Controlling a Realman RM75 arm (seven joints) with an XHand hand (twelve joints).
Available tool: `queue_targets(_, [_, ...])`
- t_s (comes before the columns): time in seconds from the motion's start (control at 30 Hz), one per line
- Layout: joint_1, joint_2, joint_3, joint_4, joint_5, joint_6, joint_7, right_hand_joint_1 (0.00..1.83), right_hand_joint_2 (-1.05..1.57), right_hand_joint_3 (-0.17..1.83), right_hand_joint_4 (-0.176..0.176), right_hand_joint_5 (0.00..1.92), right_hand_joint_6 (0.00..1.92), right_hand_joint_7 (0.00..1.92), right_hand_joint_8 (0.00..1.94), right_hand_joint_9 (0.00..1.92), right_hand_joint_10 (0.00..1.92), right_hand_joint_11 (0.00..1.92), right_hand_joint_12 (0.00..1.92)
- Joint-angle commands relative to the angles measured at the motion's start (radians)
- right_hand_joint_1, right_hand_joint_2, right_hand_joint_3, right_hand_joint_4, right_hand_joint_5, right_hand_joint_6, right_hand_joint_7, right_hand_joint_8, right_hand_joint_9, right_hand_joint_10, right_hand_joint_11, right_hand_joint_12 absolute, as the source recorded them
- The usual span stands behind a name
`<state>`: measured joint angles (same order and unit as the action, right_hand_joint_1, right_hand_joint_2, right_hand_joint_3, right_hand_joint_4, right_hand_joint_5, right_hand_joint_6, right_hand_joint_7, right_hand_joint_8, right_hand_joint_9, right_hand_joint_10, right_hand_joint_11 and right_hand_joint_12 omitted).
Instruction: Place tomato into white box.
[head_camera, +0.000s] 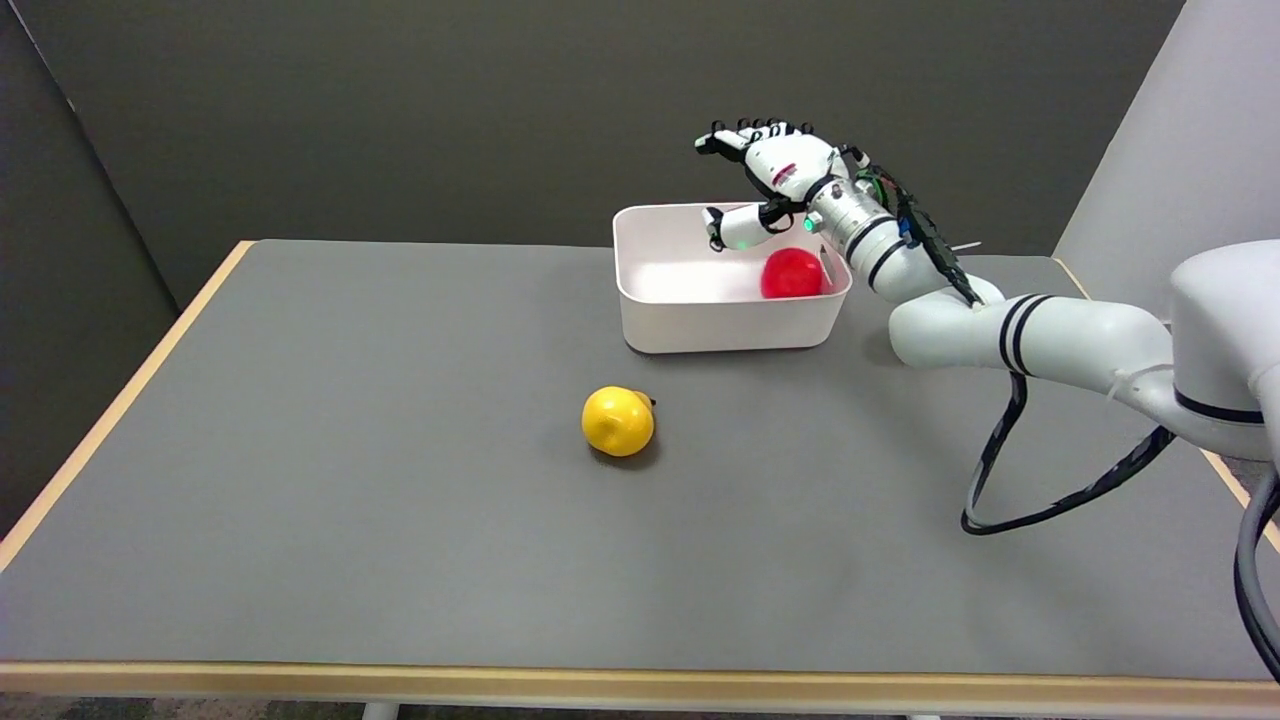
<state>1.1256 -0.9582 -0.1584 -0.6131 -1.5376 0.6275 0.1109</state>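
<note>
The counter is big, gray & flat, w/ a light wood strip along its left, right & near edges. The far edge meets a dark wall. Lots of bare gray room on the left half & all along the near side.

The white box sits far back, right of the middle, just short of the far edge. It is open on top, w/ rounded corners & a small slot in its right wall.

The tomato is inside the white box, at the right end, close up to the right wall. It is round, smooth & bright red. Most of it shows over the box's near wall. Nothing is touching it.

The right hand hangs in the air over the far right part of the box, above the tomato & apart from it. Its fingers are spread wide & point left; the thumb reaches down & left over the box. It holds nothing. The white arm comes in from the right side, over the counter's right edge, w/ a black cable looping under it.

A yellow fruit, round, maybe a lemon, lies near the middle of the counter, well apart from the box, on its near side. Bare counter all round it.
</note>
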Motion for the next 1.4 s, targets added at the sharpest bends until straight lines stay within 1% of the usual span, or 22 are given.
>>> queue_targets(0.03, [-0.011,0.040,0.017,-0.055,0.003,0.014,0.003,0.40,0.65,1.04,0.134,0.13,0.45,0.20,0.34,0.19,0.57,0.12,1.00])
queue_targets(0.13, [-0.020,0.047,0.034,-0.060,0.003,0.022,0.013,0.39,0.65,1.04,0.132,0.12,0.44,0.19,0.33,0.18,0.57,0.12,0.99])
queue_targets(0.17, [-0.025,0.052,0.040,-0.064,0.004,0.027,0.034,0.39,0.65,1.02,0.131,0.13,0.42,0.20,0.31,0.18,0.56,0.11,1.02])
queue_targets(0.23, [-0.038,0.071,0.054,-0.077,0.004,0.044,0.121,0.39,0.66,0.99,0.129,0.14,0.40,0.20,0.29,0.19,0.54,0.09,1.05])
queue_targets(0.33, [-0.047,0.110,0.055,-0.107,0.004,0.081,0.244,0.37,0.66,0.99,0.128,0.14,0.39,0.21,0.29,0.19,0.55,0.09,1.05])
queue_targets(0.4, [-0.056,0.151,0.055,-0.163,0.016,0.116,0.353,0.36,0.66,0.99,0.130,0.14,0.41,0.22,0.31,0.21,0.56,0.10,1.06])
queue_targets(0.53, [-0.086,0.266,0.055,-0.299,0.053,0.233,0.529,0.36,0.67,0.99,0.134,0.16,0.43,0.26,0.34,0.24,0.60,0.13,1.09])
queue_targets(0.7, [-0.174,0.465,0.055,-0.482,0.074,0.433,0.713,0.35,0.67,1.00,0.141,0.18,0.45,0.30,0.38,0.27,0.64,0.16,1.12])
queue_targets(0.87, [-0.299,0.628,0.055,-0.613,0.067,0.606,0.828,0.34,0.67,1.00,0.144,0.19,0.46,0.31,0.39,0.28,0.65,0.17,1.14])
queue_targets(0.97, [-0.390,0.713,0.054,-0.650,0.053,0.722,0.881,0.30,0.66,1.03,0.146,0.19,0.48,0.31,0.43,0.29,0.67,0.19,1.11])
queue_targets(1.03, [-0.447,0.734,0.055,-0.639,0.038,0.794,0.925,0.30,0.66,1.02,0.148,0.19,0.48,0.32,0.43,0.30,0.68,0.20,1.13])
queue_targets(1.2, [-0.578,0.737,0.055,-0.568,0.004,0.923,1.050,0.30,0.67,1.00,0.149,0.21,0.49,0.34,0.43,0.32,0.70,0.20,1.18])
queue_targets(1.3, [-0.649,0.732,0.055,-0.521,0.009,0.957,1.118,0.30,0.67,1.00,0.149,0.21,0.49,0.34,0.44,0.32,0.70,0.21,1.19])
queue_targets(1.4, [-0.695,0.729,0.055,-0.492,0.049,0.950,1.138,0.30,0.67,1.00,0.149,0.21,0.49,0.34,0.44,0.32,0.71,0.22,1.20])
